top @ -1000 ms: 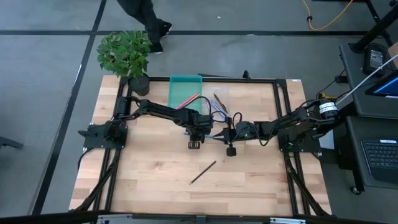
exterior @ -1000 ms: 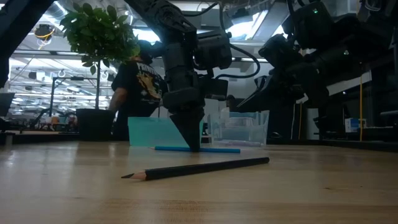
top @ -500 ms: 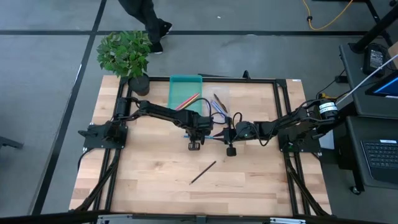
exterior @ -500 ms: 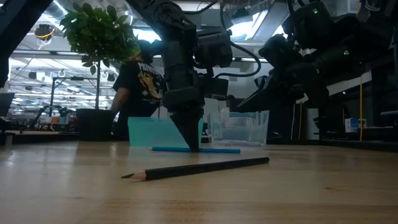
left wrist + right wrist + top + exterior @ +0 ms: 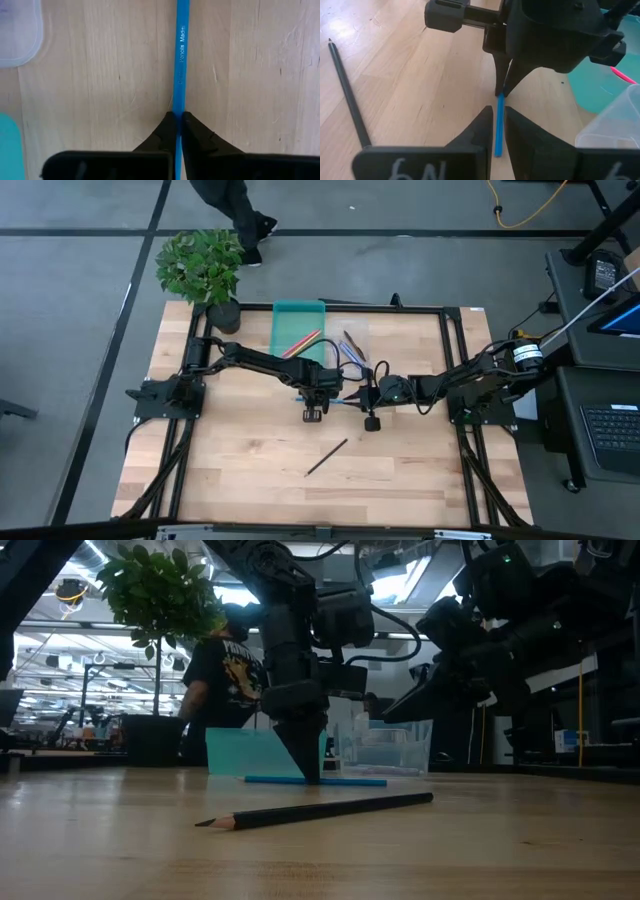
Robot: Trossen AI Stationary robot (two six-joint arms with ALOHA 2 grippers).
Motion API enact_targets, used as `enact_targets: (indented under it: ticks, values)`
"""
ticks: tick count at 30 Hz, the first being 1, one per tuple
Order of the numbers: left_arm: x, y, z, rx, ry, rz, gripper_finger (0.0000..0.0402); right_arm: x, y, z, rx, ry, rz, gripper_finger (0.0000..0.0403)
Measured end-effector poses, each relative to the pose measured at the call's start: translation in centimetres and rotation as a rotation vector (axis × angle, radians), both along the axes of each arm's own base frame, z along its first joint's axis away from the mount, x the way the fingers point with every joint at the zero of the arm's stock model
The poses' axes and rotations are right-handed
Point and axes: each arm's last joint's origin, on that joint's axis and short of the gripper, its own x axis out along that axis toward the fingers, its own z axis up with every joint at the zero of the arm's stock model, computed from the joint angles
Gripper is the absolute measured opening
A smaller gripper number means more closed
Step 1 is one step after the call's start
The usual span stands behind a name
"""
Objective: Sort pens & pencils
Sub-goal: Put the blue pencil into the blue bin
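left gripper (image 5: 176, 120) pinching blue pencil (image 5: 179, 55) on table (image 5: 400, 470) (right gripper (image 5: 498, 131) holds nothing)

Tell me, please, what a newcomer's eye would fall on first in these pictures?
First, the blue pencil lying mid-table, pinched by the left end effector, while the right end effector hovers above its other end. Next, a black pencil lies alone nearer the front edge, and the teal tray sits at the back.

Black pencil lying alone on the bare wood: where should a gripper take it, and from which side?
Grip the black pencil near mid-shaft, coming straight down from above with the fingers set across its diagonal line. It lies flat with bare table on both sides, so the fingers have room to straddle it; a middle hold should keep it level.
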Motion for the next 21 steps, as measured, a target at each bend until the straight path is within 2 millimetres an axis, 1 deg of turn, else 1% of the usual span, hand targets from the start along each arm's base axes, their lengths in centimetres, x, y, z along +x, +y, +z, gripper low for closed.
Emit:
enact_targets:
  ticks: [5, 12, 18, 21]
  values:
    - [0.0, 0.0, 0.0, 0.001, -0.003, -0.009, 0.0002, 0.0, 0.0, 0.0, 0.000, 0.004, 0.000, 0.0048]
    - [0.0, -0.1, 0.3, 0.039, -0.013, -0.075, 0.0001, 0.0, 0.0, 0.0, 0.000, 0.004, 0.000, 0.0048]
    - [-0.7, -0.2, 2.3, 0.040, -0.042, -0.086, 0.0001, -0.1, 0.0, -0.1, 0.002, 0.011, -0.002, 0.0048]
    - [-0.9, -0.4, 3.6, 0.039, -0.068, -0.092, 0.0005, -0.1, 0.0, -0.1, 0.003, 0.011, -0.002, 0.0048]
